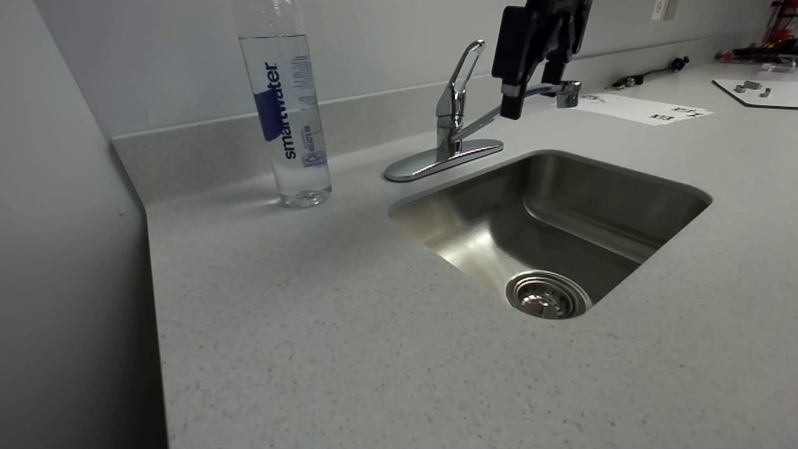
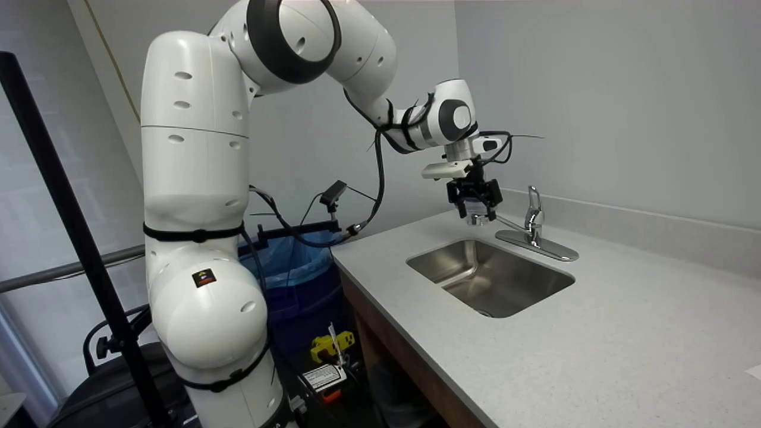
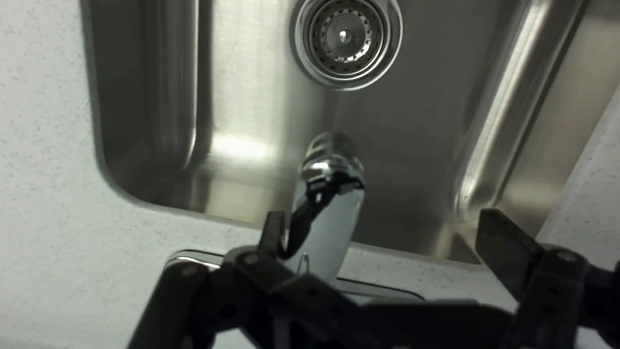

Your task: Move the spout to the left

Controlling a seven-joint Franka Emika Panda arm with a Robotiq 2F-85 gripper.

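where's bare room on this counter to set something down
Free: speckled grey countertop bordered by the tall clear water bottle and rectangular steel sink; also between sink and flat white paper. Crowded: around the long chrome spout, straddled by the open black gripper.

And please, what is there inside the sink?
Inside the sink, a round metal drain strainer sits at the bottom. In the wrist view, the spout and the open gripper cover parts of the sink. What lies beneath the drain strainer cannot be seen.
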